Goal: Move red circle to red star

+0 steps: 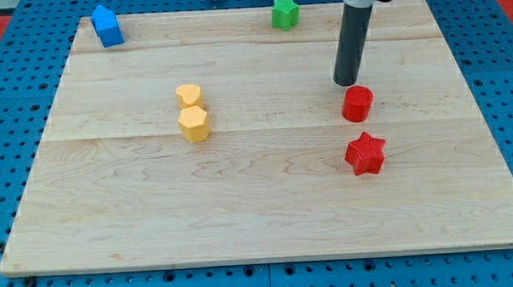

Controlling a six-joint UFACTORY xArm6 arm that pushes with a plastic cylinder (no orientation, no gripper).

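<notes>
- My tip (348, 83), the lower end of the straight dark rod that serves as the tool, rests on the wooden counter (269, 222) in the upper right part of the view.
- The tool has no jaws to part or close: it is 1 solid rod, clamped on nothing.
- The red circle (357, 103) lies just below my tip and slightly to the view's right. Whether the 2 touch or stand a hair apart, I cannot tell.
- The red star (365, 154) lies further down from my tip, on the far side of the red circle, near that circle but not touching it. My tip, circle and star fall roughly in 1 line running down the view.
- The green star (285, 13) sits up and to the view's left of my tip, near the counter's top edge.
- 2 yellow blocks stand well to the view's left of my tip: a yellow heart (189, 96) roughly level with it, and a yellow hexagon (194, 125) just below the heart, the 2 touching or nearly so.
- 2 blue blocks are furthest from my tip, at the counter's top left corner. They are a triangle and a cube.
</notes>
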